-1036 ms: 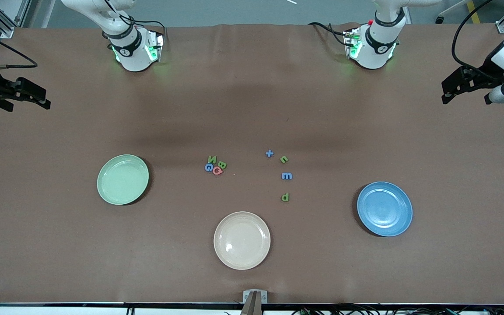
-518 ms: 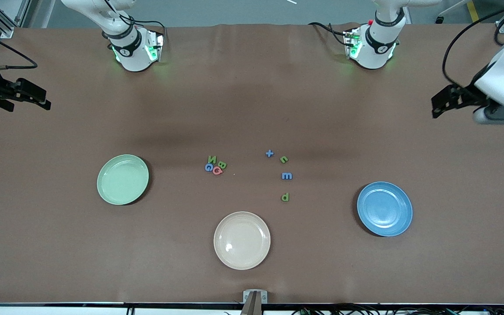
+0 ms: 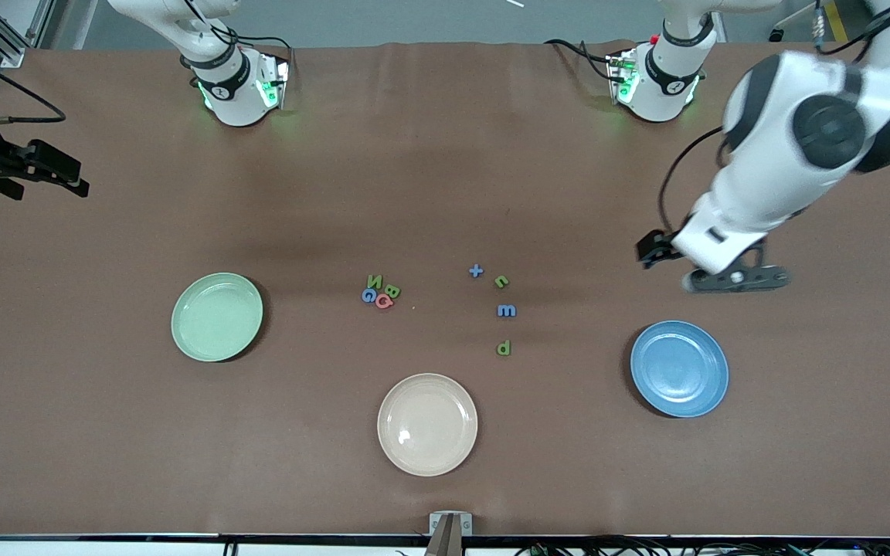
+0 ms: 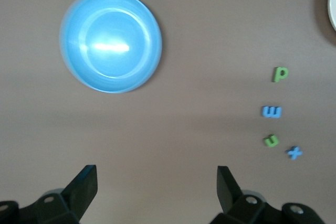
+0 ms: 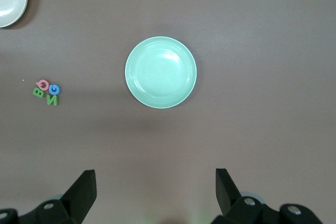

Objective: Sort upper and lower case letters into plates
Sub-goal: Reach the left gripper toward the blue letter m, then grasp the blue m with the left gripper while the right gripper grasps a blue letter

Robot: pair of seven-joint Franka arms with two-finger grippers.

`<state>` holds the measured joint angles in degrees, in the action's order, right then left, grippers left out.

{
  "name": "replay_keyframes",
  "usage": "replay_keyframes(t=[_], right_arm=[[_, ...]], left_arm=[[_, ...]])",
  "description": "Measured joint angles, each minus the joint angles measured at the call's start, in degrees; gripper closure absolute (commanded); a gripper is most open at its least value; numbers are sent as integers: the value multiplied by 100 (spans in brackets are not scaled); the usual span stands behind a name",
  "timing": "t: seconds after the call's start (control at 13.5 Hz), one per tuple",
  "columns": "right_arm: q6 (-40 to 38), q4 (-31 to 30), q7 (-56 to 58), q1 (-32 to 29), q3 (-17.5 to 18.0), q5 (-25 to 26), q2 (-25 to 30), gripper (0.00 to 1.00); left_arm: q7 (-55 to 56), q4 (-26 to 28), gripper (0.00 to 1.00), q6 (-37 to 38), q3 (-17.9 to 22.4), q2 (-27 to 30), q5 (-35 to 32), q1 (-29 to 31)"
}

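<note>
While cream plate (image 4: 333, 3) cut off, left pincer (image 4: 157, 182) open over table (image 3: 445, 193).

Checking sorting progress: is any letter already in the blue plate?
No, the blue plate is bare; the letters all lie on the table.

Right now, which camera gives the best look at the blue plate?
The left wrist view: the blue plate is large there, rim and bowl whole, with nothing in it, above the open left gripper. The front view shows it whole but smaller. The right wrist view does not show it.
</note>
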<state>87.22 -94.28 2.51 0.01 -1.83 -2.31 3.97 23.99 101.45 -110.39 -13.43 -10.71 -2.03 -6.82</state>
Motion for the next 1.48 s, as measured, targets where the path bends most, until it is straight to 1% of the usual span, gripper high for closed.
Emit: replay_keyframes(t=[0.15, 0.3, 0.37, 0.59, 0.74, 0.81, 0.96, 1.18, 1.33, 1.41, 1.48], right_arm=[[2, -1, 0, 0, -3, 24, 0, 0], [-9, 1, 0, 0, -3, 31, 0, 0], [-40, 8, 0, 0, -3, 31, 0, 0], [-112, 31, -2, 0, -3, 31, -6, 0], [-113, 28, -2, 0, 0, 22, -111, 0], [-111, 25, -2, 0, 0, 14, -276, 0], [-34, 118, -2, -7, -15, 13, -820, 0], [38, 387, 6, -66, -50, 73, -1605, 0], [88, 545, -121, -68, -55, 36, -1820, 0], [89, 574, -466, -19, -43, -17, -1824, 0], [98, 605, -911, 74, -23, -73, -1818, 0]], left_arm=[[547, 7, 0, -632, -37, -600, -26, -423], [789, -76, 0, -1228, -43, -1203, -155, -776], [801, -179, 0, -1411, -44, -1478, -199, -874], [1046, -573, 3, -1558, -42, -2179, -233, -1164], [1277, -779, 3, -1762, -40, -2571, -359, -1353], [1386, -834, 3, -1879, -37, -2720, -398, -1429], [1572, -881, 5, -2040, -35, -2926, -438, -1541], [1617, -910, 12, -2173, -27, -3077, -450, -1584], [1623, -914, 18, -2234, -19, -3140, -630, -1584], [1626, -915, 21, -2236, -19, -3169, -705, -1586], [1639, -916, 21, -2236, -19, -3196, -729, -1589]])
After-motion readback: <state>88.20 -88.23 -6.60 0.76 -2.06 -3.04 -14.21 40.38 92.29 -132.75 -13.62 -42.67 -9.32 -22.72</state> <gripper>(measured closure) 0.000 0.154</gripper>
